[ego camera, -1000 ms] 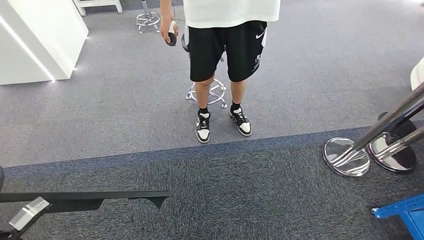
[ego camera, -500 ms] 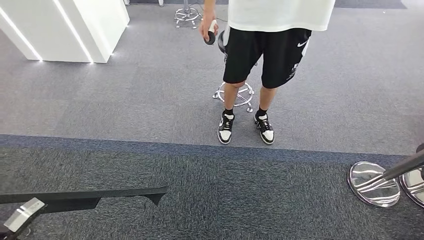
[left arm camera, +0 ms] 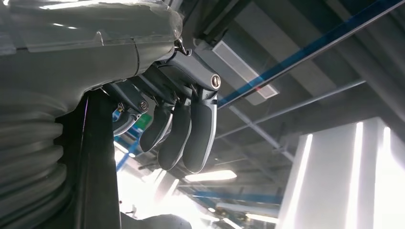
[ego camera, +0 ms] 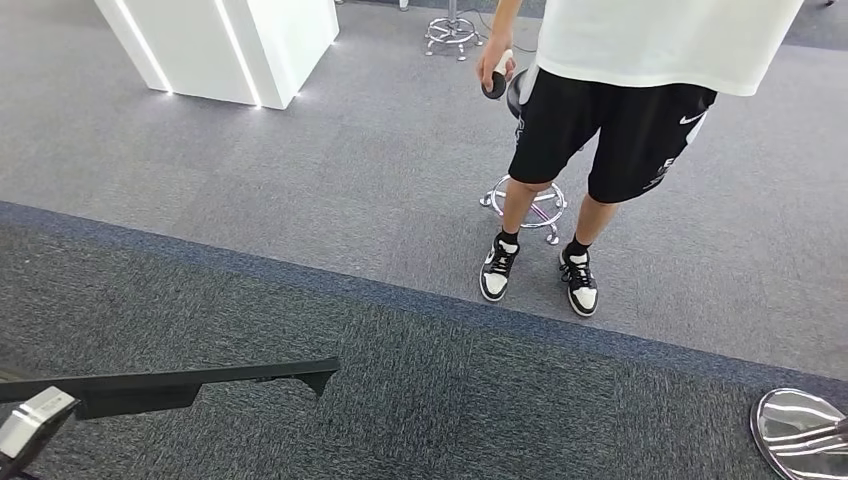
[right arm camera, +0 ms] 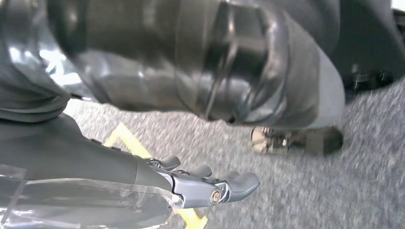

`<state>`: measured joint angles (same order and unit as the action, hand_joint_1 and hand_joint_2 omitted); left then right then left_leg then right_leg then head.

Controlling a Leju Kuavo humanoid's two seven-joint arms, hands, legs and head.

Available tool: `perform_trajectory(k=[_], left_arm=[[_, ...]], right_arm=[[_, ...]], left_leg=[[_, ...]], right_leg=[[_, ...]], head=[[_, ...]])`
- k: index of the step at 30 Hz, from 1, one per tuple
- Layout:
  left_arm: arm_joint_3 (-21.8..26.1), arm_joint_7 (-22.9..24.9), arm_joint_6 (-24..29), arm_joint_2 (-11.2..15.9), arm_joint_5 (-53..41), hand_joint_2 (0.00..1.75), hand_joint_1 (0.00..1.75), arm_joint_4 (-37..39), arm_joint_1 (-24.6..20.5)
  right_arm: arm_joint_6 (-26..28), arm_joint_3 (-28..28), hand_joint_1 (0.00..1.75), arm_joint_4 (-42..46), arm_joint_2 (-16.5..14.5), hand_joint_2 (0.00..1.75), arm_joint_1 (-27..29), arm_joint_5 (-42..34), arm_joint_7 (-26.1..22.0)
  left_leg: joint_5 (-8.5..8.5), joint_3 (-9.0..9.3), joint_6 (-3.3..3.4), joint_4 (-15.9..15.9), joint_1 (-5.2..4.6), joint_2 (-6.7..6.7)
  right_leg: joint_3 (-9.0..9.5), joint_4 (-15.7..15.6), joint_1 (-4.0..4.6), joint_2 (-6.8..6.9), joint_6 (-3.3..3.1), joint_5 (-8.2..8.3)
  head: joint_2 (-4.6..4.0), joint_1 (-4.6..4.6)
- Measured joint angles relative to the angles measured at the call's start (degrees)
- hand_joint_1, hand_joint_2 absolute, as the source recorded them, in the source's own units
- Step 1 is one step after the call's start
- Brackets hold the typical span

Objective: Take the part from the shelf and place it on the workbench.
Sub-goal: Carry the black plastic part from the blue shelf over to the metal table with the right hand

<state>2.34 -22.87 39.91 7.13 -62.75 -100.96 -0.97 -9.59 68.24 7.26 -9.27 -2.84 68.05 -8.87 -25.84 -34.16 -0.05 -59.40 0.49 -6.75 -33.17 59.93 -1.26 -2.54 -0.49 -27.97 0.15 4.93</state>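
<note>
The part (ego camera: 200,381) is a long flat black bar with a notched tip, and it reaches in from the lower left of the head view over the dark carpet. A silver tab (ego camera: 32,421) shows at its near end. In the left wrist view my left hand (left arm camera: 162,100) has its dark fingers (left arm camera: 184,138) curled over the black bar (left arm camera: 98,162), gripping it. My right hand (right arm camera: 203,183) hangs above the grey carpet with its fingers stretched out and nothing in them. No shelf or workbench appears.
A person (ego camera: 625,110) in a white shirt and black shorts stands ahead on the right, holding a small dark controller (ego camera: 495,80), with a chrome stool base (ego camera: 528,205) behind their legs. A white lit cabinet (ego camera: 240,50) stands far left. A chrome disc base (ego camera: 800,432) lies at the lower right.
The whole picture has shifted right, so the camera has turned left. The person, cabinet and chrome bases slid rightward in view. The black part stays at the same place in the picture.
</note>
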Motion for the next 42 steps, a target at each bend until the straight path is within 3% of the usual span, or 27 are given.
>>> perform_trajectory(k=[2,4,6,7,9,11,13,15,17,19,21,22,23,24,26,28,30,31,33,35,37,38,39,40,42], left_arm=[[0.0,0.4,0.0,0.1,0.1,1.75,1.75,0.0,-0.1],[-0.1,0.8,0.0,0.2,0.5,1.75,1.75,0.0,-0.3],[-0.2,1.4,0.0,0.3,1.3,1.75,1.75,0.0,-0.3],[-0.3,1.9,0.0,0.3,1.7,1.75,1.75,0.0,-0.3],[-0.5,2.6,0.0,0.6,2.4,1.75,1.75,0.0,-0.4],[-0.7,3.2,0.0,0.9,2.7,1.75,1.75,0.0,-0.7],[-1.0,3.9,0.0,1.3,2.9,1.75,1.75,0.0,-1.1],[-1.3,4.4,0.0,1.8,3.0,1.75,1.75,0.0,-1.2],[-1.5,4.7,0.0,2.1,3.0,1.75,1.75,0.0,-1.4],[-1.7,4.8,0.0,2.2,3.0,1.75,1.75,-0.1,-1.7],[-2.0,4.8,0.0,2.2,3.0,1.75,1.75,0.0,-1.8],[-2.1,4.9,0.0,2.2,3.0,1.75,1.75,0.0,-1.7],[-2.1,4.9,0.0,2.2,3.0,1.75,1.75,0.0,-1.7],[-2.2,5.1,0.0,2.3,2.9,1.75,1.75,0.0,-1.7],[-2.2,5.5,0.0,2.3,2.9,1.75,1.75,0.0,-1.8],[-2.4,6.1,0.0,2.5,3.0,1.75,1.75,0.0,-2.1],[-2.6,7.0,0.0,3.1,3.3,1.75,1.75,0.0,-2.3],[-2.7,7.6,0.0,3.5,3.5,1.75,1.75,0.0,-2.4],[-3.0,8.7,-0.3,4.2,3.9,1.75,1.75,0.1,-3.3],[-3.6,9.9,-1.0,4.5,4.0,1.75,1.75,0.4,-4.6],[-4.5,11.7,-2.4,4.6,3.5,1.75,1.75,1.1,-5.9],[-5.1,12.7,-3.1,4.7,3.1,1.75,1.75,1.5,-6.8],[-5.7,13.4,-3.7,4.8,2.9,1.75,1.75,1.9,-7.7],[-6.3,13.9,-4.0,5.0,2.9,1.75,1.75,2.2,-8.5],[-7.3,14.5,-4.3,5.1,3.0,1.75,1.75,2.7,-10.2]], right_arm=[[0.0,0.0,0.0,0.1,0.0,0.0,0.0,0.0,0.0],[0.0,0.0,0.0,0.1,0.1,0.0,0.2,0.0,0.1],[-0.1,0.0,0.0,0.1,0.1,0.0,0.2,0.0,0.1],[-0.1,0.0,0.0,0.1,0.1,0.0,0.2,0.0,0.1],[-0.1,0.0,0.0,0.1,0.1,0.0,0.2,0.0,0.1],[-0.2,0.0,0.0,0.2,0.0,0.0,0.2,0.0,0.0],[-0.2,0.0,0.0,0.2,0.0,0.0,0.1,0.0,0.0],[-0.2,0.0,0.0,0.2,0.0,0.0,-0.1,0.0,-0.1],[-0.3,0.0,0.0,0.2,-0.1,0.0,-0.1,0.0,-0.1],[-0.3,0.0,0.0,0.2,-0.1,0.0,0.1,0.0,-0.2],[-0.3,0.0,0.0,0.2,-0.1,0.0,0.2,0.0,-0.2],[-0.3,0.0,0.0,0.2,-0.1,0.0,0.2,0.0,-0.2],[-0.3,0.0,0.0,0.2,-0.1,0.0,0.2,0.0,-0.2],[-0.3,0.0,0.0,0.2,-0.1,0.0,0.2,0.0,-0.2],[-0.3,0.0,0.0,0.2,-0.1,0.0,0.3,0.0,-0.1],[-0.3,0.0,0.0,0.2,-0.1,0.0,0.3,0.0,-0.1],[-0.3,0.0,0.0,0.3,-0.1,0.0,0.1,0.0,0.0],[-0.3,0.0,0.0,0.3,-0.1,0.0,0.0,0.0,-0.1],[-0.3,0.0,0.0,0.3,-0.1,0.0,0.1,0.0,-0.1],[-0.3,0.1,0.0,0.4,-0.1,0.0,0.4,-0.2,-0.4],[-0.5,0.1,0.0,0.4,-0.1,0.0,0.5,-0.5,-0.9],[-0.7,0.1,0.0,0.4,-0.1,0.0,0.5,-0.7,-1.2],[-0.9,0.2,0.0,0.4,-0.1,0.0,0.5,-0.9,-1.4],[-1.1,0.2,0.0,0.4,0.0,0.0,0.5,-1.0,-1.6],[-1.3,0.3,0.0,0.4,0.1,0.0,0.5,-1.1,-1.8]], left_leg=[[-1.37,-0.97,-0.56,-2.0,0.03,2.05],[-4.62,-3.8,-1.02,-8.1,0.07,5.06],[-6.89,-6.88,-1.31,-14.3,0.23,6.09],[-6.59,-7.24,-1.35,-15.0,0.26,6.29],[-3.31,-4.67,-1.12,-10.1,0.21,7.12],[-0.7,-0.81,-0.46,-2.8,-0.34,9.77],[-0.38,0.55,0.31,0.2,-1.01,11.07],[-0.15,0.57,0.99,0.7,-0.98,9.7],[0.28,1.08,1.68,1.5,-0.61,8.38],[0.55,1.39,2.18,1.9,-0.45,7.13],[0.56,1.36,2.36,1.8,-0.46,5.75],[0.53,1.4,2.35,1.8,-0.46,4.94],[0.46,1.48,2.28,1.7,-0.43,4.09],[0.36,1.57,2.15,1.5,-0.38,3.23],[-0.05,1.47,1.68,0.9,-0.35,1.71],[-0.31,1.02,1.01,0.5,-0.29,0.5],[-0.26,0.64,0.29,0.5,-0.06,-0.61],[-0.47,0.45,-0.03,0.2,-0.02,-0.11],[-2.31,-0.98,-0.62,-2.8,0.01,2.68],[-5.54,-4.29,-1.18,-9.6,0.19,5.48],[-6.83,-7.05,-1.57,-14.6,0.42,6.24],[-5.92,-7.05,-1.64,-14.3,0.5,6.45],[-4.1,-5.88,-1.6,-11.8,0.54,6.77],[-1.99,-3.91,-1.46,-7.8,0.52,7.57],[0.24,-0.59,-0.78,-1.2,-0.08,9.98]], right_leg=[[0.34,-0.6,-0.04,1.32,-0.79,0.22],[0.45,-0.8,0.16,2.62,-1.29,0.19],[0.44,-0.8,0.39,3.99,-1.47,0.04],[0.49,-0.8,0.47,4.7,-1.49,-0.06],[0.8,-0.8,0.56,6.0,-1.4,-0.31],[1.24,-0.8,0.72,7.14,-1.09,-0.63],[1.52,-0.8,0.94,8.21,-0.6,-0.86],[1.88,-1.0,0.97,9.04,0.01,-1.09],[1.55,0.6,0.79,7.03,0.59,-2.32],[-1.33,6.6,0.6,3.86,0.88,-5.49],[-5.2,13.5,0.53,2.92,1.0,-7.99],[-6.18,14.7,0.51,2.86,1.05,-7.66],[-6.13,13.8,0.48,2.75,1.05,-6.15],[-5.12,11.0,0.42,2.41,1.01,-3.84],[-2.2,3.5,0.16,0.1,0.84,0.05],[-0.82,0.0,0.12,-1.59,0.62,0.92],[-0.62,-0.4,0.25,-0.75,0.13,0.83],[-0.43,-0.7,0.23,-0.08,-0.23,0.9],[0.03,-1.2,0.12,1.4,-0.93,1.01],[0.25,-1.4,0.28,2.88,-1.3,0.82],[0.34,-1.3,0.36,4.42,-1.34,0.57],[0.44,-1.3,0.37,5.17,-1.28,0.43],[0.63,-1.3,0.37,5.88,-1.19,0.28],[0.89,-1.3,0.4,6.52,-1.04,0.09],[1.37,-1.4,0.64,7.6,-0.62,-0.22]], head=[[0.0,-0.01],[0.0,-0.01],[0.0,-0.01],[0.0,-0.02],[0.0,-0.02],[0.0,-0.01],[0.0,0.0],[0.0,-0.01],[0.0,-0.01],[0.0,0.0],[0.0,0.01],[0.0,0.01],[0.0,0.01],[0.0,0.01],[0.0,0.0],[0.0,0.0],[0.0,0.01],[0.0,0.0],[0.0,-0.01],[0.0,-0.01],[0.0,-0.01],[0.0,-0.02],[0.0,-0.02],[0.0,-0.02],[0.0,-0.01]])
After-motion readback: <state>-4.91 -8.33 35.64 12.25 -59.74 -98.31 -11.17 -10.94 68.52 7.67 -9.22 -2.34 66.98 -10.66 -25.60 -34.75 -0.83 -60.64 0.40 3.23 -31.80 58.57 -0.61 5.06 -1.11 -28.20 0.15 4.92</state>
